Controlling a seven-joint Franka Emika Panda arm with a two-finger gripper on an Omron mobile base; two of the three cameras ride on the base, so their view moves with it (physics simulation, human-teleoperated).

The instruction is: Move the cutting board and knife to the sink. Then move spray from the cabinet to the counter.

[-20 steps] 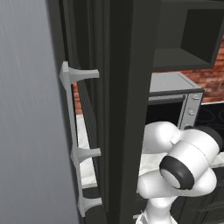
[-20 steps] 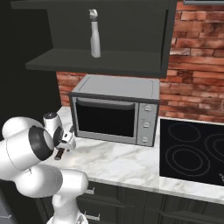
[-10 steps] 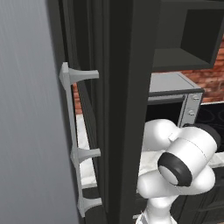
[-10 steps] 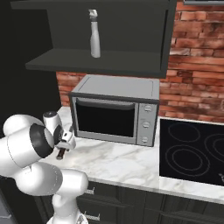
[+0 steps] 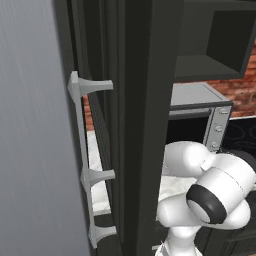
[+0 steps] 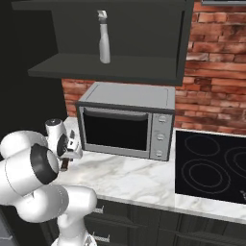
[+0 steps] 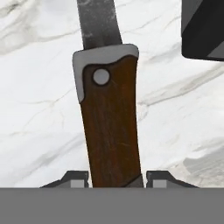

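My gripper [image 7: 118,177] is shut on the knife [image 7: 109,118]. Its brown wooden handle with a silver rivet stands between the two fingertips, and the grey blade runs off the top of the hand view. In the right base view the gripper [image 6: 67,153] hangs over the left end of the white marble counter [image 6: 129,178], just left of the microwave. The pale spray [image 6: 103,41] stands upright on the shelf of the open dark cabinet [image 6: 110,69] above. The cutting board and the sink are out of view.
A steel microwave [image 6: 127,120] sits on the counter under the cabinet. A black glass cooktop [image 6: 211,166] lies to the right, before a brick wall. A tall dark panel with a long silver handle [image 5: 82,160] stands close on the left.
The arm's elbow has shifted slightly. The gripper stays over the left end of the counter with the knife in it.
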